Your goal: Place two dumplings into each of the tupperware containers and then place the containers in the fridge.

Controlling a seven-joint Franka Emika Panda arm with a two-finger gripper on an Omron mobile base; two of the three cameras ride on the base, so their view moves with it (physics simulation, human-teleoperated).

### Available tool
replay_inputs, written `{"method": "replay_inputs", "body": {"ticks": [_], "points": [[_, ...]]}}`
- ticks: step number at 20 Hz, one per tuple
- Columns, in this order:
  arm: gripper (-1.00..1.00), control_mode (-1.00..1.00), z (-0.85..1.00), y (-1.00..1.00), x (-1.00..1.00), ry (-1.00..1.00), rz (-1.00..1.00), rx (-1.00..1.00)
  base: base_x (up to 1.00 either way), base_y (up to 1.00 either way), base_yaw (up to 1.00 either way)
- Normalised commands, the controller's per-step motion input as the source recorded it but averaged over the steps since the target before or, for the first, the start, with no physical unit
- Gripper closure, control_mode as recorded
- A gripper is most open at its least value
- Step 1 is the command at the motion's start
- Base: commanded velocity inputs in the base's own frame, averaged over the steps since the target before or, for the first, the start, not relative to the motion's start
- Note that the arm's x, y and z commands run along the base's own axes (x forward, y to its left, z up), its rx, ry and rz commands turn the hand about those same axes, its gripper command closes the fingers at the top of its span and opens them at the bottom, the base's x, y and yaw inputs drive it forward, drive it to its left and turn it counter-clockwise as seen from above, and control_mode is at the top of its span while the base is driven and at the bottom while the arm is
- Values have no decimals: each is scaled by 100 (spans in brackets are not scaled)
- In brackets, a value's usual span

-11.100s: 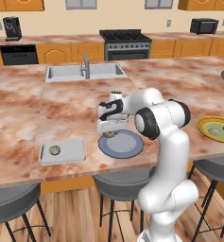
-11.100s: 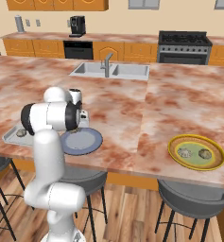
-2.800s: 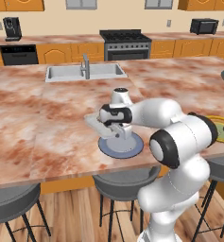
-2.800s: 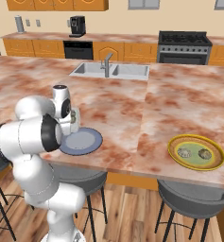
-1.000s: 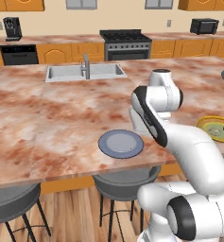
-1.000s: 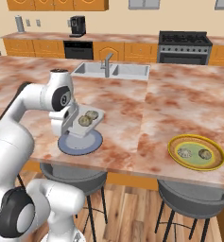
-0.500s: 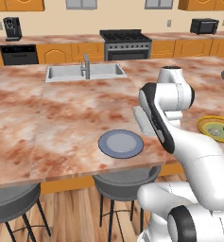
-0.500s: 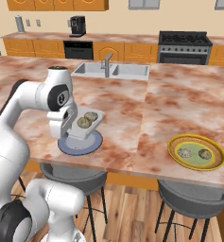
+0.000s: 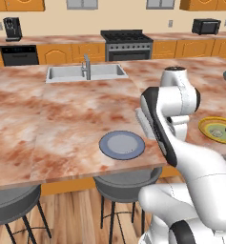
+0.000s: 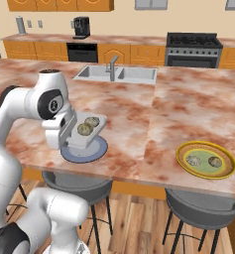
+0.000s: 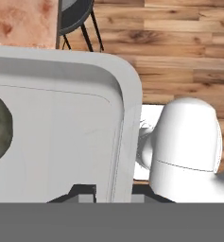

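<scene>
Jaws pinch the pale tupperware container (image 10: 86, 133) by its rim; beyond them, two dumplings (image 10: 88, 125) could roll out if it tilts.

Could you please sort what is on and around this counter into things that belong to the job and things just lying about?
Belonging to the job:
- pale grey tupperware container, held up by its rim in the shut tool
- two dumplings inside it
- two dumplings on the yellow-rimmed plate

Lying about:
- blue-grey plate
- sink
- stove
- bar stools
</scene>
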Motion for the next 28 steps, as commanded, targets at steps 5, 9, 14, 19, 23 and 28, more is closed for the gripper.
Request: {"method": "replay_inputs", "body": {"ticks": [5,9,14,19,23,28], "points": [[100,-100,8,0,-15,-2,-2,0,0,0,0],[100,-100,1,0,-2,0,0,0,0,0,0],[100,100,0,0,0,0,0,0,0,0,0],[100,100,0,0,0,0,0,0,-75,-18,-6],[100,100,0,0,0,0,0,0,-100,-42,-44],[100,100,0,0,0,0,0,0,-47,-1,-90]]}}
